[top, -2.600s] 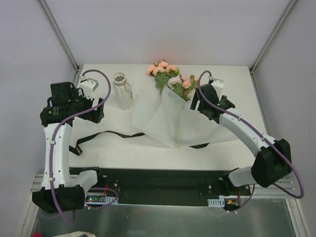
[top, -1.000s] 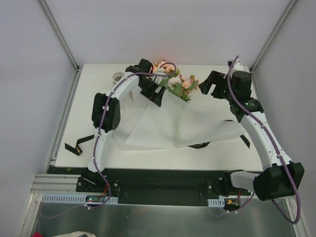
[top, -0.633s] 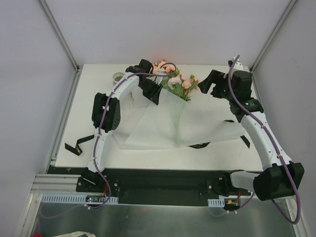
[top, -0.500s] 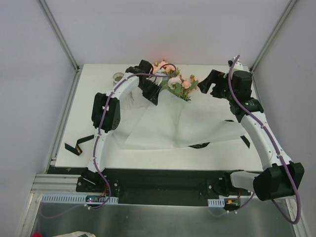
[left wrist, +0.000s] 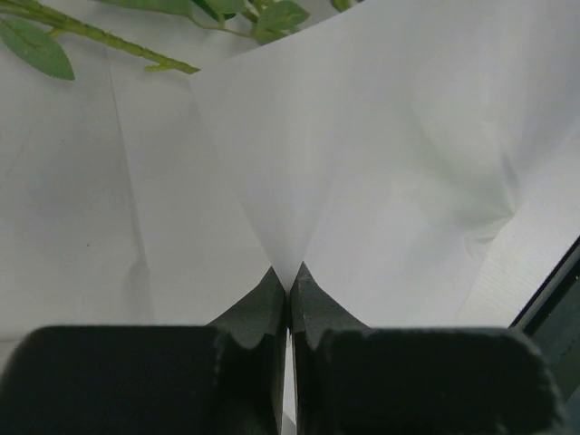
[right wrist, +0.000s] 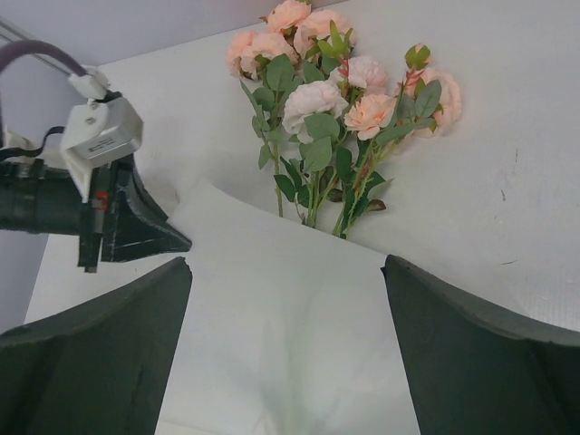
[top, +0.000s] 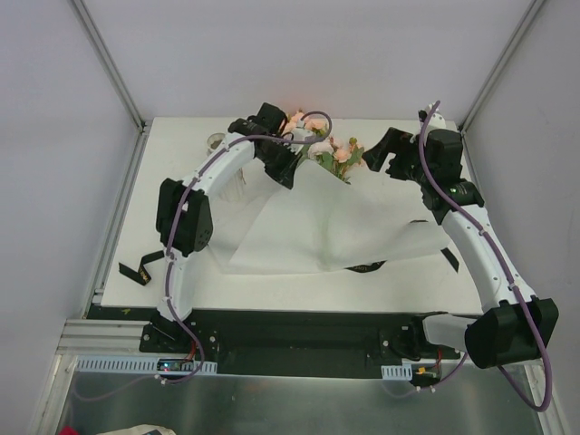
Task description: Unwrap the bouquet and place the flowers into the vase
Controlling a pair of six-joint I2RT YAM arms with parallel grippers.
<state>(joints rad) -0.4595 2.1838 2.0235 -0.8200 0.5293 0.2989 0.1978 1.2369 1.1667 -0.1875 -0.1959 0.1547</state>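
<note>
The bouquet lies untied at the back of the table. Its white paper (top: 317, 222) is spread flat, with the peach-pink flowers (top: 324, 147) sticking out past its far edge. My left gripper (top: 288, 175) is shut on the paper's far left corner, and a fold of paper (left wrist: 362, 136) runs up from its fingertips (left wrist: 272, 285). A leafy stem (left wrist: 91, 32) crosses above. My right gripper (top: 372, 161) hangs open just right of the flowers (right wrist: 335, 91), over the paper (right wrist: 290, 299), gripping nothing. The vase (top: 216, 140) peeks out behind my left arm.
The black ribbon lies loose: one end (top: 140, 267) near the table's front left, another part (top: 367, 266) poking from under the paper, and a piece (top: 449, 256) by my right arm. My left gripper (right wrist: 136, 227) shows in the right wrist view.
My left gripper has come down and shut on the paper's far left corner. The left elbow swung inward. My right arm rose and stayed open.
</note>
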